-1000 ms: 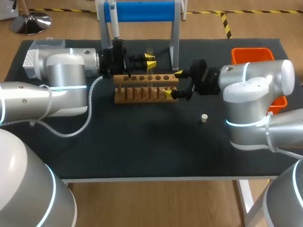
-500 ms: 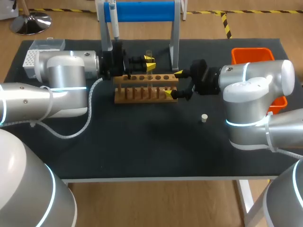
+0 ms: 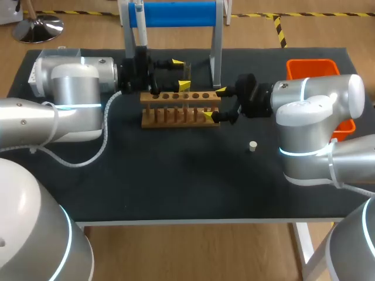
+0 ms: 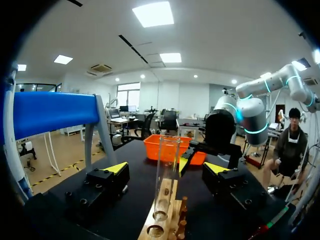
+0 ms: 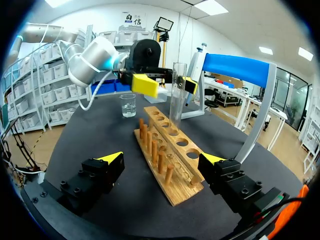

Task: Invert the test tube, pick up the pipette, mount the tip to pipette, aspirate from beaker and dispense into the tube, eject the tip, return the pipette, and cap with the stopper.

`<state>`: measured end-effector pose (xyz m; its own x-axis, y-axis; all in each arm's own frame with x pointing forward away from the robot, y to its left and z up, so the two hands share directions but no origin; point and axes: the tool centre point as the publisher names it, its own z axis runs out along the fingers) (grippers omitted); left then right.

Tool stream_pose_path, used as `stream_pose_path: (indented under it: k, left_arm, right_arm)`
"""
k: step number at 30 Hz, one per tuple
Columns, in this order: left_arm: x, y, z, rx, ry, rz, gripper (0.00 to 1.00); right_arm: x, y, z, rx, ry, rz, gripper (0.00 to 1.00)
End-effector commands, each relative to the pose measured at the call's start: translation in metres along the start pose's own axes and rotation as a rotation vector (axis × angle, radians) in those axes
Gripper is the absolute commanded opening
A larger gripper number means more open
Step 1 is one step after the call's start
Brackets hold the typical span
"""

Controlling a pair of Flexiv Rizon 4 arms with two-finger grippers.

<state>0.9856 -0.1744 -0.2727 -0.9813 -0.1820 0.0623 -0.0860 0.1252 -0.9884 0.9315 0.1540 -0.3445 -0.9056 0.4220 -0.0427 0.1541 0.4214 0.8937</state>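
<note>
the left pincer (image 3: 181,74) has spread wide, releasing the test tube (image 4: 166,175), seemingly seated in the rack (image 3: 176,117); right pincer (image 3: 214,103) hangs open; pipette (image 3: 140,29) comes next

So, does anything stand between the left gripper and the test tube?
Nothing visible does. The test tube stands upright in the wooden rack, directly between the left gripper's open fingers, with a bare gap on either side.
</note>
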Motion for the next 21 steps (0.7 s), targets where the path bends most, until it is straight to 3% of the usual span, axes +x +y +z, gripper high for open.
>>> stream_pose_path:
  k: [1,13,21]
  left_arm:
    - [0.018,-0.016,-0.035,-0.061,-0.026,-0.014,1.00]
    - [0.079,-0.028,-0.148,-0.124,-0.282,-0.065,1.00]
    - [0.079,-0.028,-0.148,-0.124,-0.282,-0.065,1.00]
  right_arm:
    - [0.000,0.000,0.000,0.001,0.001,0.000,1.00]
    - [0.000,0.000,0.000,0.001,0.001,0.000,1.00]
    - [0.000,0.000,0.000,0.001,0.001,0.000,1.00]
